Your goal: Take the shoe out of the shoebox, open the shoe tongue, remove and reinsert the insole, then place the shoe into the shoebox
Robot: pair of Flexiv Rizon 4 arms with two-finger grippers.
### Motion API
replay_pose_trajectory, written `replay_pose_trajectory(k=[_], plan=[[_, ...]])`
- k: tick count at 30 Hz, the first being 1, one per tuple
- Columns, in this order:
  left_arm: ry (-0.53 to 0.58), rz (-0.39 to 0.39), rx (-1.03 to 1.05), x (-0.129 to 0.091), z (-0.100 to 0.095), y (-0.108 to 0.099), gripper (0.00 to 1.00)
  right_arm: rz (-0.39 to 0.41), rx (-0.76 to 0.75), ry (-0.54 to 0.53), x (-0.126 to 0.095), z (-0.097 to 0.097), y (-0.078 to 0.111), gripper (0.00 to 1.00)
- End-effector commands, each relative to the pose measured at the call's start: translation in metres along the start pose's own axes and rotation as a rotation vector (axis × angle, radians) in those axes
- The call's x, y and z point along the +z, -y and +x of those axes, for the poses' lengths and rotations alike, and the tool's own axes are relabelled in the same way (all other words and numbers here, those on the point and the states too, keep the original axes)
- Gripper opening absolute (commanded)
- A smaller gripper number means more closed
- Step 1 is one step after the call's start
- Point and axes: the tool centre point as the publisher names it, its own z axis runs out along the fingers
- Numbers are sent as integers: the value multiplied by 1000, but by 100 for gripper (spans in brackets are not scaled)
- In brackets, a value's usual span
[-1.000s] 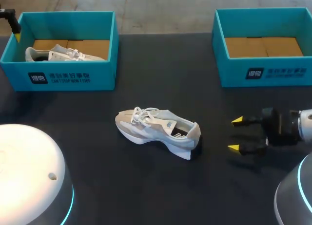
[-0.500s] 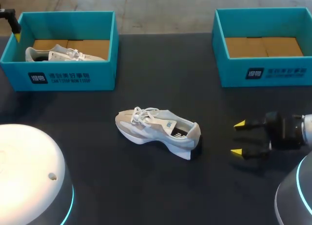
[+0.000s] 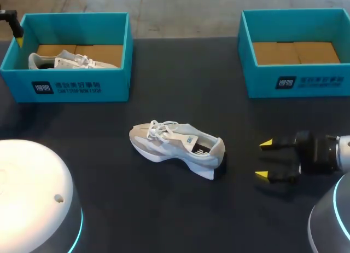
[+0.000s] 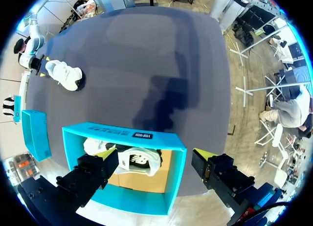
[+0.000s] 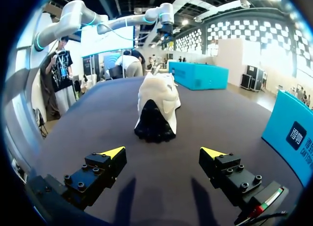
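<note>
Right hand (image 3: 264,160), near the counter's (image 3: 120,182) right front edge: fingers spread wide, holding nothing, low over the surface and pointing at the heel of the sneaker (image 3: 178,148), with a clear gap between them.

Sneaker, at the middle of the counter: upright on its sole and already out of its box. The heel is turned toward the right hand and the toe toward the left edge. The laces lie over the forefoot, and the collar is open enough to show the insole inside.

Step in hand, as judged: steadying the sneaker so that the tongue can be opened. To do this well, bring the hand in along the shoe's long axis, level with the counter, so that one finger passes each side of the heel, and close only once both are alongside. A light shoe on a smooth top will likely slide or pivot if one finger arrives first. Grip low on the heel counter rather than the soft collar, leaving the throat free for the tongue.

Left shoebox (image 3: 82,87), far left corner: open-topped and teal, it holds a second sneaker (image 3: 65,60) lying on a cardboard floor.

Left hand (image 4: 152,150): it hangs above that box with fingers spread, touching nothing.

Right shoebox (image 3: 306,80), far right corner: open-topped, it shows only its bare cardboard floor.
</note>
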Motion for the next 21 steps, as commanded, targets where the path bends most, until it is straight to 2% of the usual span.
replay_pose_trajectory(k=[1, 21], plan=[[-2, -2, 0, 0, 0, 1, 100, -8, 9, 32, 7, 6, -1, 100], [-2, -2, 0, 0, 0, 1, 100, -2, 47, 33, 32, 9, -13, 100]])
